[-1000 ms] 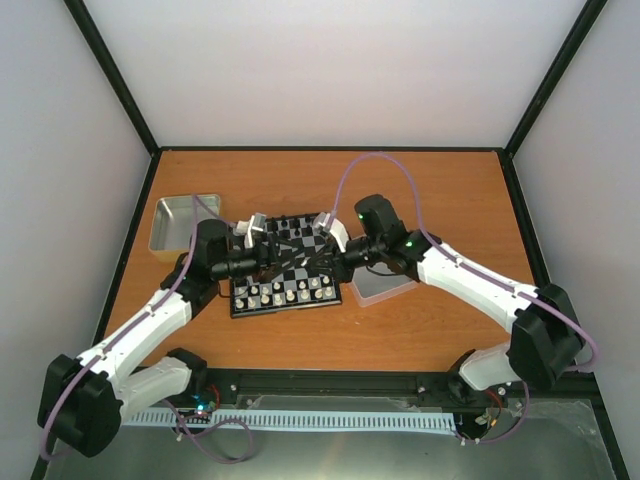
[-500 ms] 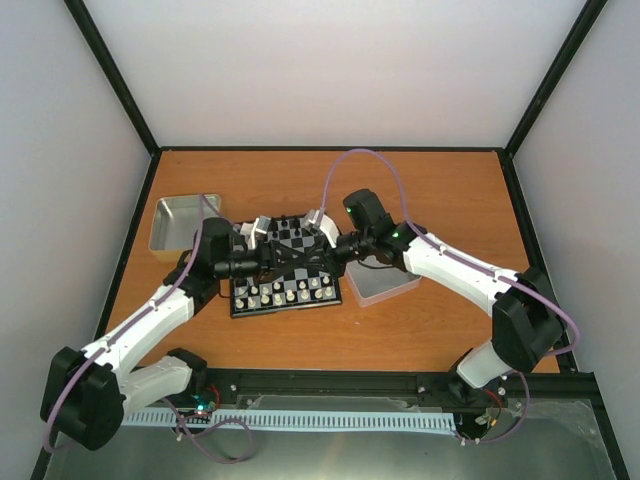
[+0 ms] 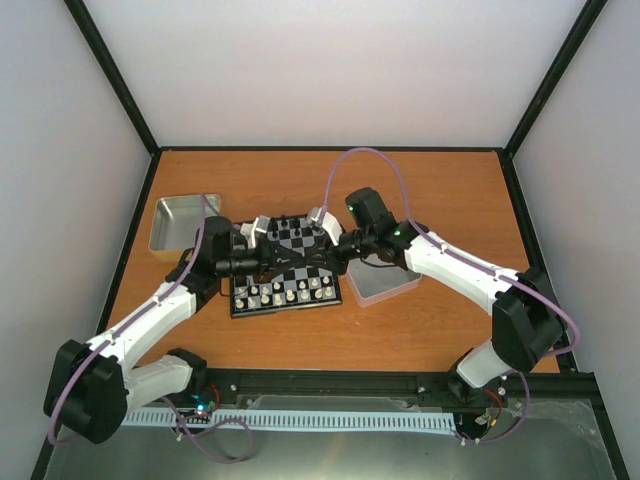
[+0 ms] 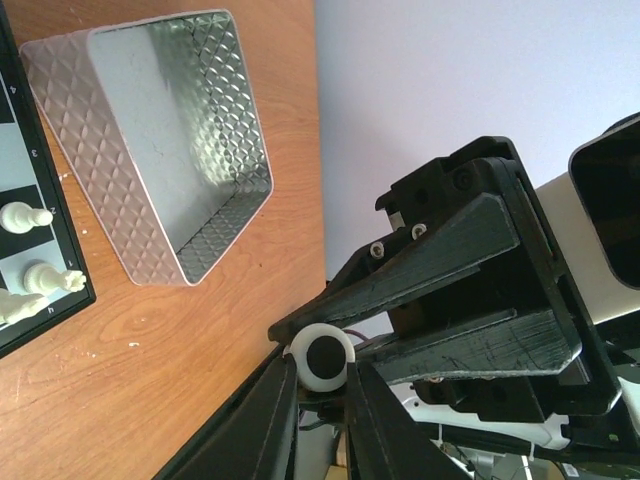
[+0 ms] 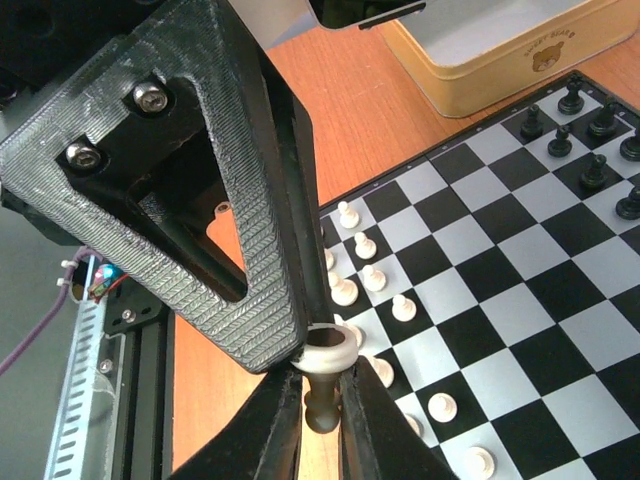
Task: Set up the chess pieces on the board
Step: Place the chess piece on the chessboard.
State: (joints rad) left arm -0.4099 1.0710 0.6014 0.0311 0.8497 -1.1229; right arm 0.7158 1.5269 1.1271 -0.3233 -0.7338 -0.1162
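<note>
The board (image 3: 300,268) lies mid-table, with cream-white chess pieces (image 3: 285,292) along its near rows and black ones at the far side. Both grippers meet high above it. My left gripper (image 4: 322,368) is shut on the round base of a white chess piece (image 4: 322,355). In the right wrist view that same piece (image 5: 325,350) hangs base-up, its stem between the fingers of my right gripper (image 5: 322,390). A left finger (image 5: 230,200) presses on the base. From above, the left gripper (image 3: 290,262) and the right gripper (image 3: 322,258) hide the piece.
A silver tray (image 3: 185,222) sits left of the board, and shows as a cream tin (image 5: 500,40) in the right wrist view. A textured tray (image 3: 385,288) sits to the board's right, its wall (image 4: 60,90) seen in the left wrist view. White pawns (image 5: 403,307) stand below the grippers.
The right arm shifted slightly left over the board, close to the left gripper. The left gripper closed onto the base of the piece held by the right gripper.
</note>
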